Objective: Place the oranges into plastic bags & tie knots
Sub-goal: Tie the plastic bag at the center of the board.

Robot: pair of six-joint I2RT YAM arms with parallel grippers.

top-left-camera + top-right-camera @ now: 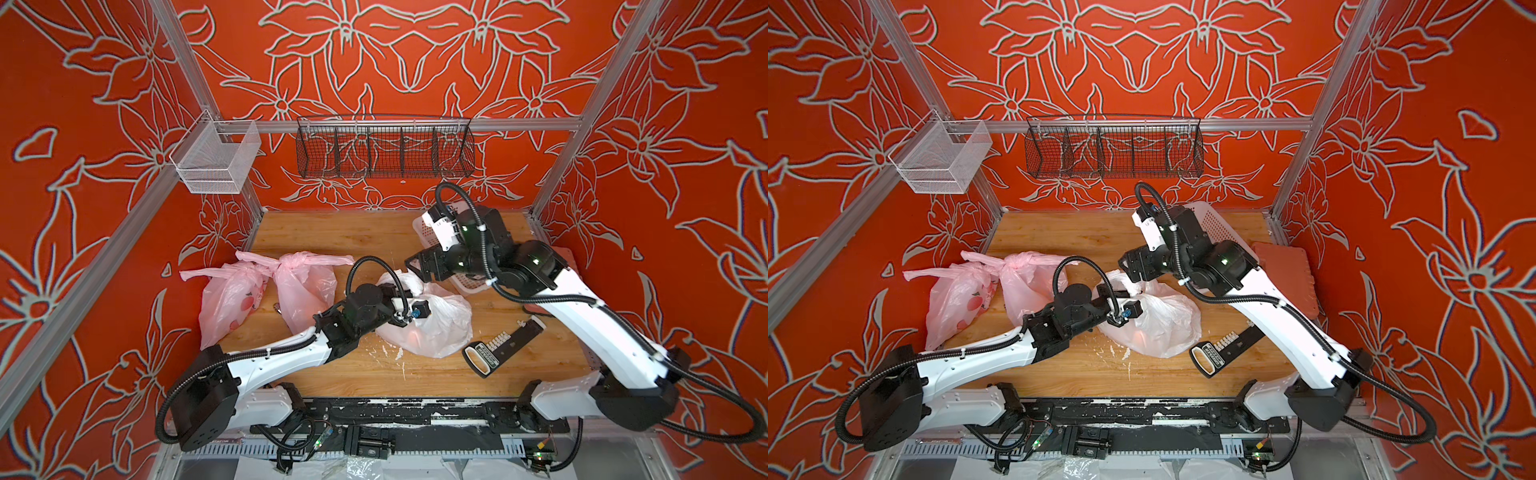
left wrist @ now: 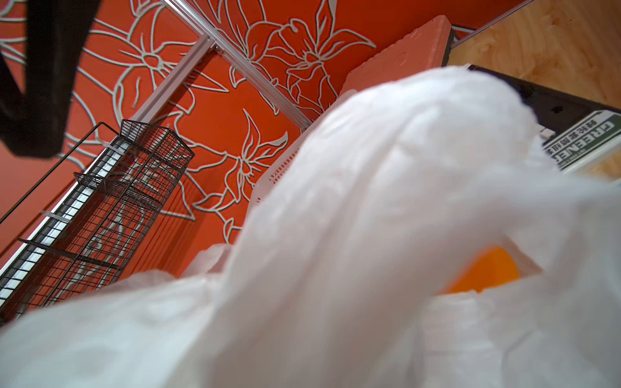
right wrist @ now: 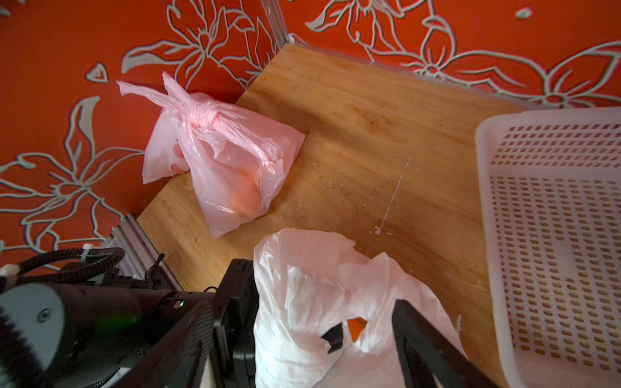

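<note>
White bag [image 3: 302,285], twisted top pinched in the left gripper [image 1: 405,305], lies beneath the spread right gripper [image 3: 373,332].

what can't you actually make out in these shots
- Oranges in the white bag: one sliver shows in both wrist views; milky film hides the count.
- Left gripper fingertips: mostly buried in bag plastic, all views.
- Inside the pink bags: only a blurred orange tint through the film.
- Basket interior: right arm covers it in both top views; frame edge cuts it in the right wrist view.
</note>
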